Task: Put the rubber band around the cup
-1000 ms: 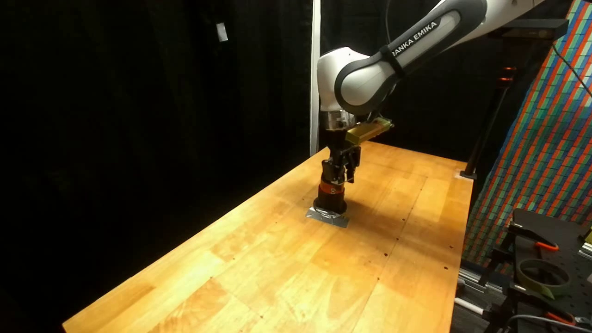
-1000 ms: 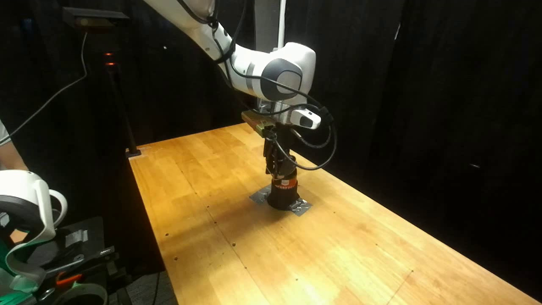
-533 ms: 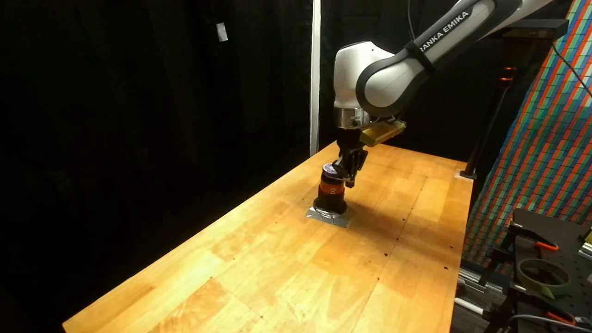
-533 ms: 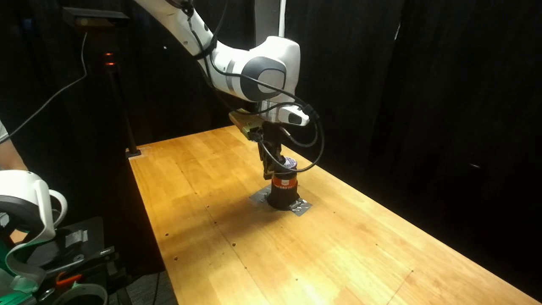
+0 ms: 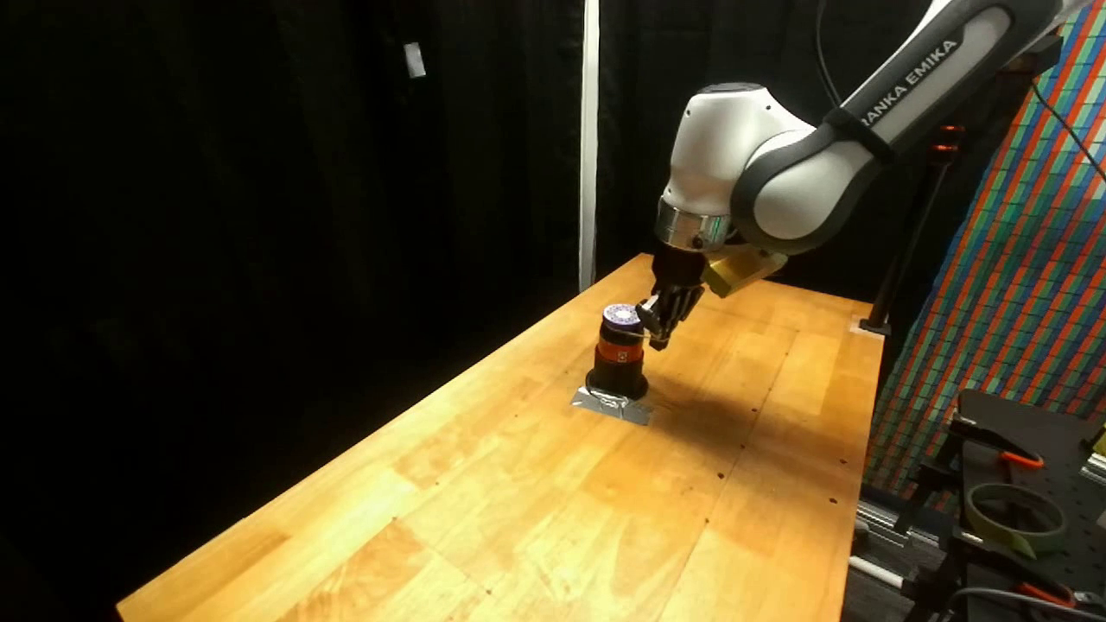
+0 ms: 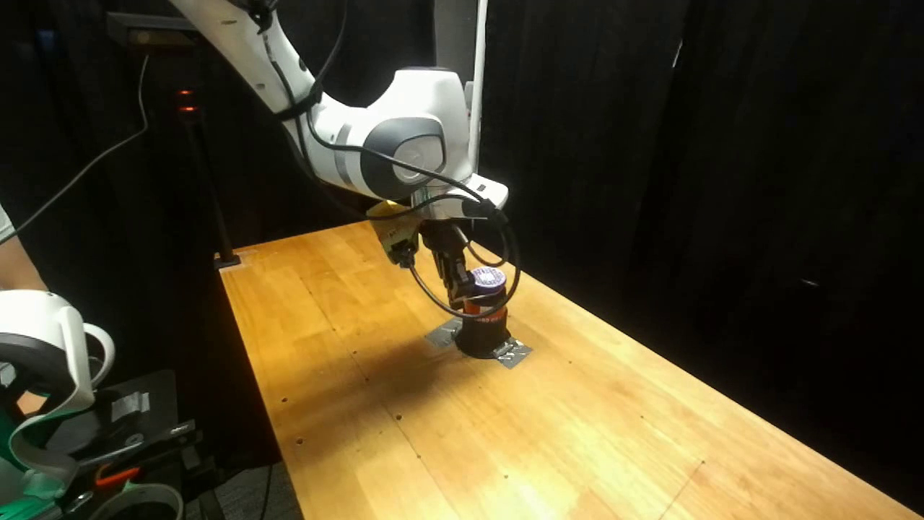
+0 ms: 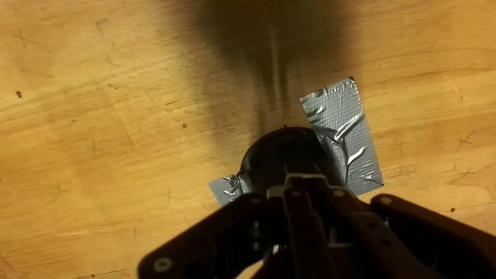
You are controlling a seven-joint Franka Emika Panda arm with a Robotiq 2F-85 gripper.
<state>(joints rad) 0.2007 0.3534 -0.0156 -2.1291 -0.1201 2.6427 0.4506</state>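
Note:
The cup (image 5: 620, 373) is a dark upright cylinder with an orange-red band and a pale patterned top, fixed to the table; its dark lower part (image 7: 281, 153) shows in the wrist view. Close beside its upper part, tilted, is my gripper (image 5: 658, 342), seen there too in an exterior view (image 6: 458, 300). Its fingers have come close together, nearly shut. A thin pale rubber band (image 5: 641, 336) lies against the upper cup and stretches across to the fingertips. Whether the fingers pinch it or stand inside its loop, I cannot tell.
Grey tape strips (image 6: 514, 353) hold the cup's base to the wooden table (image 5: 536, 510). A dark post (image 5: 912, 229) rises at a far corner. Beyond the table's edge, a side surface carries a tape roll (image 5: 1015, 518). A loose cable (image 6: 516, 267) loops from the wrist in front of the cup.
My gripper has moved from over the cup to its side, tilted and gone from partly open to nearly shut. The cup's top has come into view. The cup has stayed put.

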